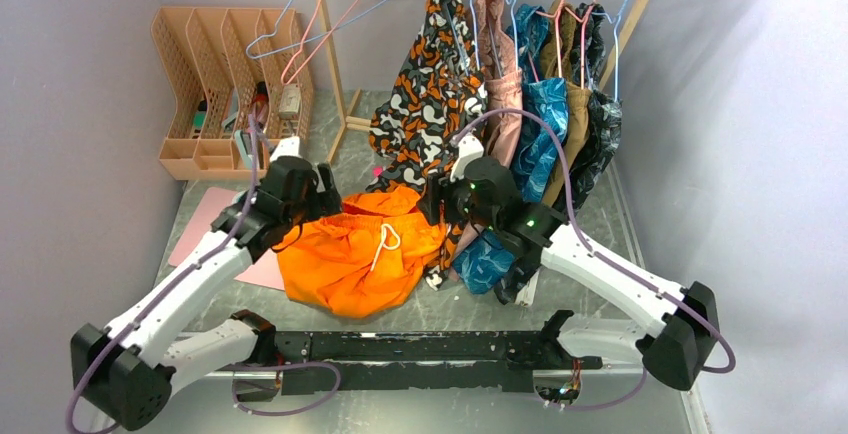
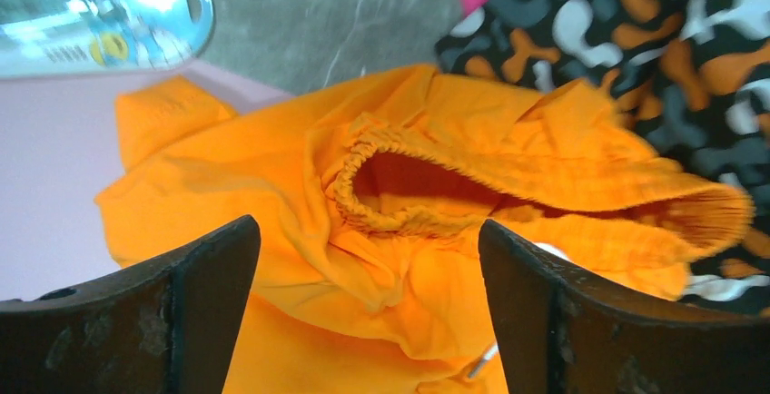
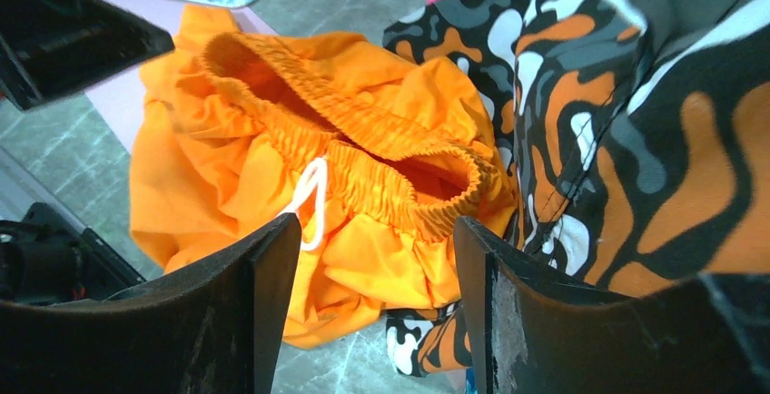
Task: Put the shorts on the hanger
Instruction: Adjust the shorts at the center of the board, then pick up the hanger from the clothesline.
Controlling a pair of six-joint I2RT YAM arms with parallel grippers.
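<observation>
Now shorts [image 1: 345, 254] lie loose, both jaws wide

Crumpled orange shorts lie on the bench [image 1: 612, 222], partly over a pink mat [image 1: 200, 226]. Left jaws stand wide above the waistband's [image 3: 381, 176] left end, gripping nothing. Right jaws gape over its right end, beside the patterned garment [image 1: 430, 84], empty.

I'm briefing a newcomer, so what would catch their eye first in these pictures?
The bright orange shorts lie crumpled on the grey table, waistband gaping, white drawstring on top. The left gripper and right gripper hang over them, jaws open. A patterned orange-black-white garment hangs just behind, touching the shorts' right edge.
</observation>
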